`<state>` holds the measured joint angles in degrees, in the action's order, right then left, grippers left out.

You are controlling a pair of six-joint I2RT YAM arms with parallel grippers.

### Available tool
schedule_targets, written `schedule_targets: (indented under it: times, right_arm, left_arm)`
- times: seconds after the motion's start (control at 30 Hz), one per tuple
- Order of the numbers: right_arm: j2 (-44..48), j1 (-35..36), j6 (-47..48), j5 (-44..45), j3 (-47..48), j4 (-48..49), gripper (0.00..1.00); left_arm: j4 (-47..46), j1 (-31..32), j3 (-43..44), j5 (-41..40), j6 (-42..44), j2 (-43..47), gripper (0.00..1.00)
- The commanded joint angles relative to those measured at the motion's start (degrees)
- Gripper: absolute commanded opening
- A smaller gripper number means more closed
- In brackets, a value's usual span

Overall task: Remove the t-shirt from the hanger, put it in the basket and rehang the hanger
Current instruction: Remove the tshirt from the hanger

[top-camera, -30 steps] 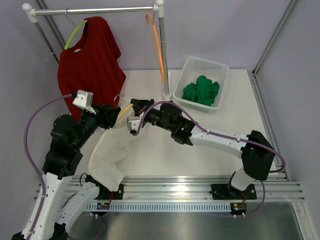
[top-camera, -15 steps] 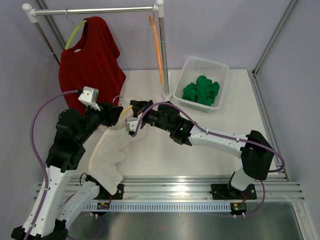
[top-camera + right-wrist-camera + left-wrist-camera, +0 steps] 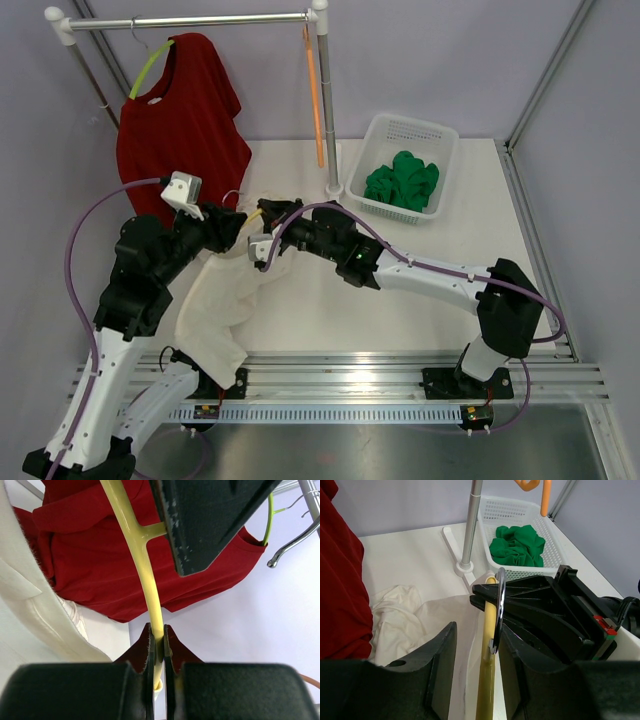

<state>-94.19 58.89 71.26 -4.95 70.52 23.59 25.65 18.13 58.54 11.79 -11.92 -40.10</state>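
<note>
1. Cloth first: the cream t-shirt (image 3: 215, 300) hangs from the yellow hanger to the near left of the rail post (image 3: 322, 60). Its upper end is bunched at the yellow hanger (image 3: 145, 575), and its body trails from there toward the arm bases, farther from the post.
2. In its wrist view we see the right tool (image 3: 158, 637) pinched tight on the hanger's yellow arm, with no gap between pads and plastic. That grip sits on the post's near-left side.
3. The left tool (image 3: 476, 645) stands partly open, jaws either side of the same yellow arm and the cream cloth beside it. Space shows between each finger and the bar, so we judge it grips nothing yet.
4. The relation that matters is the hanger's long axis. It runs from the end nearer the post, past the metal hook at its middle, straight back between the left fingers. The bar therefore points along the left tool's reach, not across it, and the right tool faces it head-on from the post side.
5. The shirt's loose bulk lies on the left arm's side, away from the post, so we take the left arm as the nearer one for the cloth. We judge its next move is to close on the yellow bar, with the right tool then letting go of the hanger.
6. Bar and cloth share the gap between the left jaws, so a pinch could catch both.
7. The red t-shirt (image 3: 180, 130), hanging left of the post, and the basket (image 3: 440, 140), just right of it, are apart from all this.
</note>
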Motion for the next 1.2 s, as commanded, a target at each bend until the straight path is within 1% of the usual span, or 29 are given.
schedule_targets:
  times: [0.0, 0.13, 0.27, 0.4, 0.53, 0.6, 0.63, 0.67, 0.7, 0.77, 0.8, 0.87, 0.93, 0.97, 1.0, 1.1, 1.13, 1.17]
  right_arm:
    - [0.2, 0.5, 0.5, 1.3, 4.2, 3.4, 0.00]
    - [0.1, 0.5, 0.5, 1.7, 4.5, 3.1, 0.00]
    - [0.1, 0.5, 0.4, 1.3, 4.5, 2.7, 0.00]
    - [0.1, 0.5, 0.5, 1.3, 4.4, 2.3, 0.00]
    - [0.4, 0.5, 0.8, 1.1, 4.1, 1.5, 0.00]
    - [0.5, 0.5, 0.9, 1.0, 4.0, 1.2, 0.00]
    - [0.7, 0.5, 1.0, 1.0, 3.9, 1.1, 0.00]
    - [0.6, 0.5, 1.0, 1.0, 4.0, 1.1, 0.00]
    - [0.6, 0.6, 1.0, 0.9, 4.0, 1.1, 0.00]
    - [0.6, 0.6, 0.8, 0.9, 4.3, 0.9, 0.00]
    - [0.7, 0.7, 0.6, 1.0, 4.2, 0.9, 0.05]
    - [0.9, 0.7, -0.1, 1.0, 3.9, 1.4, 0.20]
    - [1.5, 0.7, -0.7, 1.0, 4.1, 0.7, 0.30]
    - [1.6, 0.7, -1.6, 1.1, 4.1, 0.4, 0.37]
    - [2.3, 0.7, -2.2, 0.9, 4.0, 0.2, 0.54]
    - [4.0, 0.7, -4.7, 0.1, 3.0, 0.4, 0.71]
    - [4.5, 0.7, -5.3, -0.1, 2.7, 0.4, 0.80]
    - [5.1, 0.8, -7.1, -0.4, 2.7, 0.4, 0.84]
  left_arm:
    - [-1.7, 0.2, 2.4, 1.2, 0.6, -0.7, 0.40]
    - [-1.4, 0.3, 2.5, 0.9, 0.7, -0.7, 0.38]
    - [-1.6, 0.4, 2.5, 0.8, 0.7, -0.7, 0.31]
    - [-1.5, 0.5, 2.6, 0.6, 0.7, -0.6, 0.31]
    - [-1.6, 0.5, 2.5, 0.5, 0.7, -0.4, 0.26]
    - [-1.7, 0.5, 2.5, 0.6, 0.8, -0.5, 0.19]
    - [-1.7, 0.5, 2.5, 0.6, 0.9, -0.6, 0.07]
    - [-1.8, 0.5, 2.4, 0.6, 0.9, -0.6, 0.02]
    - [-1.8, 0.5, 2.4, 0.4, 1.0, -0.7, 0.00]
    - [-1.8, 0.6, 2.4, 0.4, 1.0, -0.7, 0.00]
    - [-1.8, 0.6, 2.4, 0.3, 1.0, -0.9, 0.00]
    - [-1.8, 0.7, 2.3, 0.1, 1.0, -0.9, 0.00]
    - [-2.0, 0.7, 2.3, 0.0, 0.9, -0.8, 0.00]
    - [-2.3, 0.7, 2.2, 0.0, 0.9, -0.5, 0.00]
    - [-2.5, 0.8, 2.1, -0.1, 0.8, -0.2, 0.00]
    - [-3.2, 0.8, 1.6, 0.0, 0.8, 0.8, 0.00]
    - [-3.3, 0.8, 1.5, 0.0, 0.7, 1.0, 0.00]
    - [-3.5, 0.8, 1.2, 0.0, 0.7, 1.2, 0.00]
